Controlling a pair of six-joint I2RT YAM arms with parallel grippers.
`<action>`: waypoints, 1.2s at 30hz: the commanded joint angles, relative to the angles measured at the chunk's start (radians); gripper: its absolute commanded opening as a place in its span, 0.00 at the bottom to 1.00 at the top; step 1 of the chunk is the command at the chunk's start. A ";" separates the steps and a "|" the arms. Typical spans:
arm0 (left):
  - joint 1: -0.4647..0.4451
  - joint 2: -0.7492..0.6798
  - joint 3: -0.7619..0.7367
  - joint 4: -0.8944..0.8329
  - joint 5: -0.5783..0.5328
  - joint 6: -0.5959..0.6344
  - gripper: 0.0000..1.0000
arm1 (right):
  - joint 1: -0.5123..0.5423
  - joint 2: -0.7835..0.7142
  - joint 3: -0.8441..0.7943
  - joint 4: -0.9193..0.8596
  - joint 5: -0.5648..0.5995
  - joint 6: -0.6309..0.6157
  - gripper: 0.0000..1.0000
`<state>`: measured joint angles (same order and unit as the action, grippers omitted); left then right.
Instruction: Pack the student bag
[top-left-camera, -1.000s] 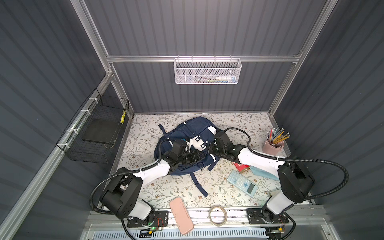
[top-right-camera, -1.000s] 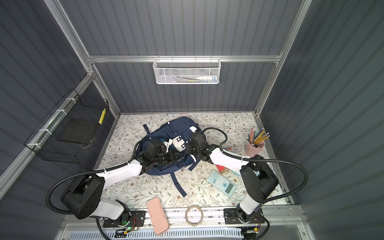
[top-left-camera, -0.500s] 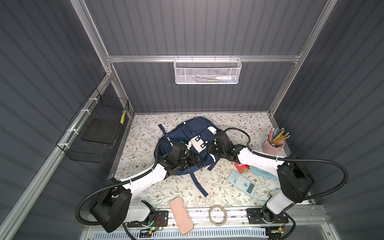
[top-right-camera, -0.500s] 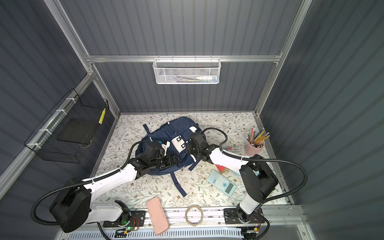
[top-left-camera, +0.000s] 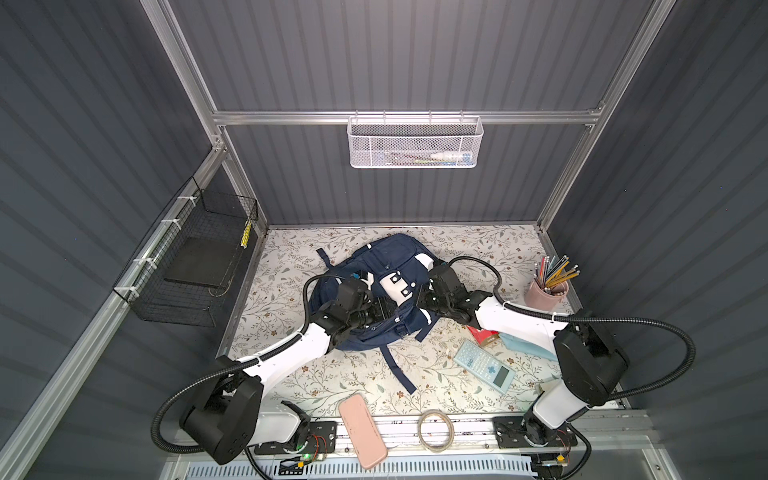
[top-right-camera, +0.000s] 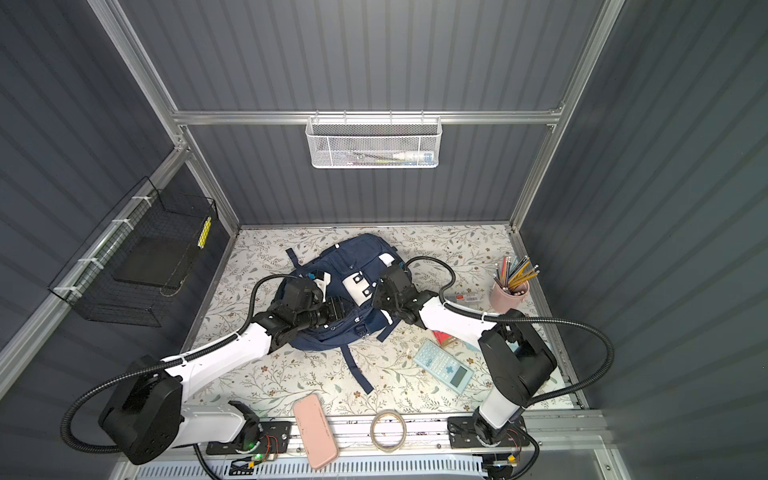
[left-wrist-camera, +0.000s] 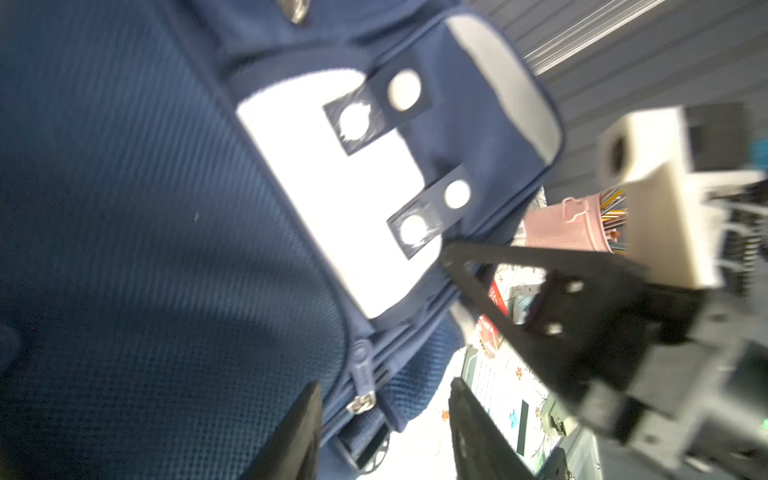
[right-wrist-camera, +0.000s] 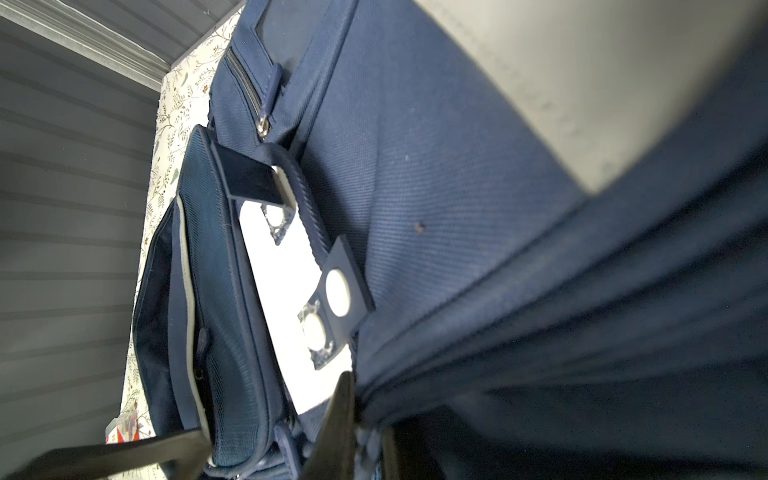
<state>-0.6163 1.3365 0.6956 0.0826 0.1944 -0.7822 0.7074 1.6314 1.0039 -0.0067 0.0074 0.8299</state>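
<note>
Both at student bag (top-left-camera: 390, 257) | left gripper (left-wrist-camera: 384, 399) parted, empty (zip pull (left-wrist-camera: 360, 380) near) | right gripper (right-wrist-camera: 365, 436) clamped on it

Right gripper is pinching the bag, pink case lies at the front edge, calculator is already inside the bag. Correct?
Only the calculator is wrong: it lies on the table, right of the student bag, as both top views show. The right gripper does pinch the bag, and the pink case lies at the front edge.

Both arms stretched low over the student bag (top-left-camera: 390, 254).
Left gripper (left-wrist-camera: 384, 428) lies over the bag's front, jaws apart; right gripper (right-wrist-camera: 365, 432) pinches fabric at its side, jaws closed.
</note>
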 joint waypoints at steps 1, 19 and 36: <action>-0.005 0.002 -0.054 0.133 0.002 -0.024 0.51 | 0.005 -0.019 -0.014 0.019 -0.016 -0.022 0.00; -0.191 0.153 0.059 -0.077 -0.379 -0.030 0.48 | 0.007 -0.009 -0.023 0.027 -0.029 -0.005 0.00; -0.248 -0.033 0.064 -0.191 -0.449 -0.079 0.47 | 0.013 0.005 -0.032 0.037 -0.024 0.024 0.00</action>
<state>-0.8581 1.3743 0.7776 -0.0532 -0.2291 -0.8345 0.7002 1.6314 0.9771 0.0132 0.0139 0.8574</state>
